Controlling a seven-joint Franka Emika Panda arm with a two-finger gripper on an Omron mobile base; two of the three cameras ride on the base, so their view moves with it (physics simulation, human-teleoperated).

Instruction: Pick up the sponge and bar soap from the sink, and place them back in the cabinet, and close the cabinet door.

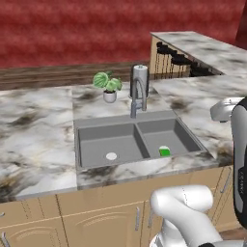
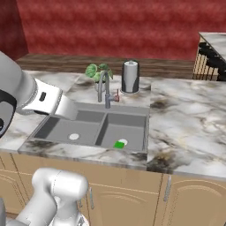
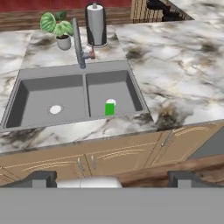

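The dark grey double-basin sink (image 1: pixel 96 126) (image 2: pixel 53 123) (image 3: pixel 48 72) is set into a marbled grey-and-white counter (image 1: pixel 34 130) (image 2: pixel 190 128) (image 3: pixel 183 70), with a tall steel faucet (image 1: pixel 138 99) (image 2: pixel 105 90) (image 3: pixel 78 41) rising at the far rim over the divider between the two basins. The sponge (image 1: pixel 165 151) (image 2: pixel 119 144) (image 3: pixel 110 107), a bright green block, lies on the floor of the right basin close to its near wall. A white round drain disc (image 1: pixel 111 156) (image 2: pixel 73 137) (image 3: pixel 55 109) sits in the floor of the left basin, well apart from the sponge. Behind the sink on the counter stand a small potted plant (image 1: pixel 108 86) (image 2: pixel 96 73) (image 3: pixel 59 28) in a white pot, to the left of the faucet, and a paper towel roll on a dark holder (image 1: pixel 140 79) (image 2: pixel 130 77) (image 3: pixel 96 24) to its right. Tan wooden cabinet doors (image 1: pixel 96 226) (image 2: pixel 194 203) (image 3: pixel 118 155) with curved trim and short silver handles run below the counter front. A red wall (image 1: pixel 72 29) (image 2: pixel 110 26) backs the scene. In the hand view the gripper (image 3: pixel 112 179) hangs high above the counter's near edge, well apart from the sink, its two dark fingertips (image 3: pixel 41 179) set wide apart with nothing between them, so it is released.
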